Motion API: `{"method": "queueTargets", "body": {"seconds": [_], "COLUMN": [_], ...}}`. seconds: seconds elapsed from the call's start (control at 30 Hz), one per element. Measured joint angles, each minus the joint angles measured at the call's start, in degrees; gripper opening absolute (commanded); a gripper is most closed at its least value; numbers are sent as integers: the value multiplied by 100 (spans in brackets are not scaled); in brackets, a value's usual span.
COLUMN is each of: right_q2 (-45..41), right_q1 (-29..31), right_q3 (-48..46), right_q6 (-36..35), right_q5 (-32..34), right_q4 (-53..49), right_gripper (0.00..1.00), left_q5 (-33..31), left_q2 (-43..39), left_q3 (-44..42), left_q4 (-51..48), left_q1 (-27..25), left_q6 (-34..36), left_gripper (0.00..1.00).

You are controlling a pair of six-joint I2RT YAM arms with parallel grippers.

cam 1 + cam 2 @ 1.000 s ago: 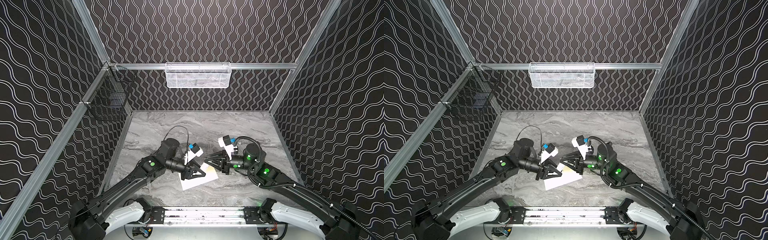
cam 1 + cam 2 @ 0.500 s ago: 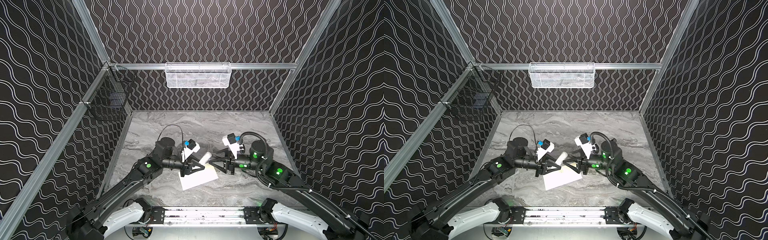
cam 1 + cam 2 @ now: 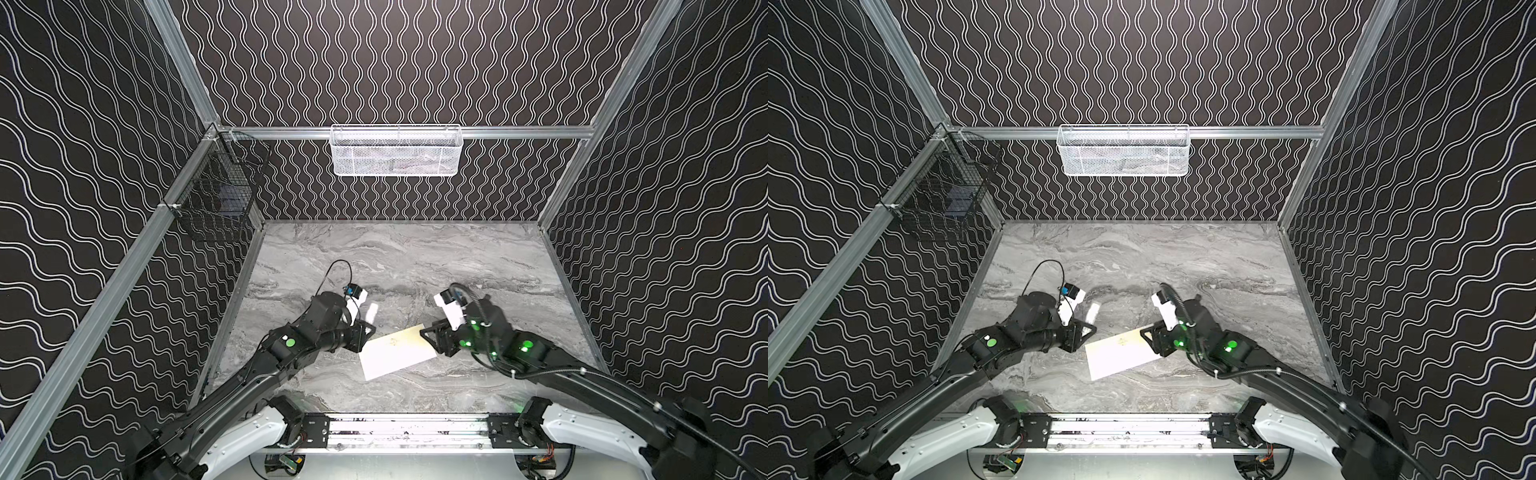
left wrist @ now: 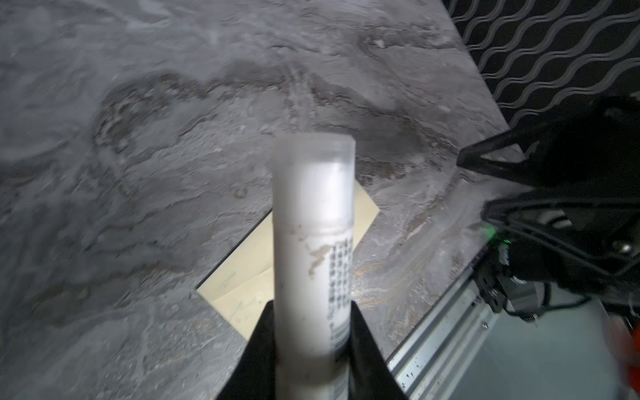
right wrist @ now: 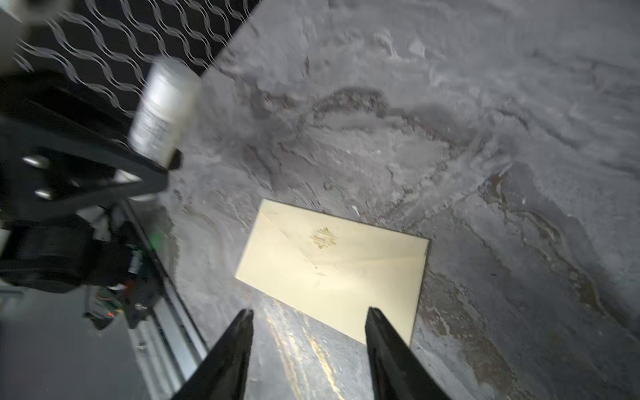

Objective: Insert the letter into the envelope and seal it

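**Grippers, two.**
- Right gripper (image 5: 309, 311): two black tapered fingers (image 5: 381, 346) spread apart with nothing between them. In both top views it sits at the right end of the envelope (image 3: 397, 353), tips over the far right corner. Whether it touches the paper cannot be told.
- Left gripper (image 4: 311, 304): black fingers clamped on the lower part of the tube (image 4: 313, 225). In both top views it sits just off the envelope's far left corner, apart from the paper.

**Tube, one.** A white plastic cylinder with a translucent cap and a strip of dark print down one side. It rises out of the left gripper's grip, tilted up and away from the envelope.

**Envelope, one.**
- Cream paper, rectangular and smooth.
- It lies flat on the table (image 3: 415, 257), skewed, its right end farther back than its left.
- The flap side faces up, with diagonal seams meeting near the middle.
- One small gold emblem (image 5: 323, 237) sits at the flap's point.
- It lies between the two grippers.

**Table, one.** Grey marble-patterned surface, matt and veined, bare on every side of the envelope.

**Baskets, two.**
- White basket (image 3: 396, 150): fine mesh, long and shallow, hung on the back rail well behind the envelope.
- Black basket (image 3: 216, 199): open wire grid, boxy, hung on the left rail well behind and to the left of the envelope.
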Motion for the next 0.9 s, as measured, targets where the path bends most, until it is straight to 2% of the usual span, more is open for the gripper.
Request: {"method": "queueTargets", "body": {"seconds": [0.2,0.47,0.67,0.9], "right_q2": [1670,3292,3727,3679], "right_q1": [9,-343,-608,-920], "right_q3": [302,1165,1405,907], "right_q6": [-363,-713,-785,-789], "right_q5": [155,-50,-332,-581], "right_q4": [643,1121,1088,1130], "right_gripper": [55,60,60,60], "left_q5": [-702,-957,-994,-988], "left_q2": [-153,-57,-20,155], "left_q3": [-686,-1082,-1158,-1285], "left_q4": [-317,-444,-470,-391], "left_q1": [66,79,81,52], "left_q6": [-782,-1250,-1375,-1384], "left_gripper": [0,0,0,0]}}
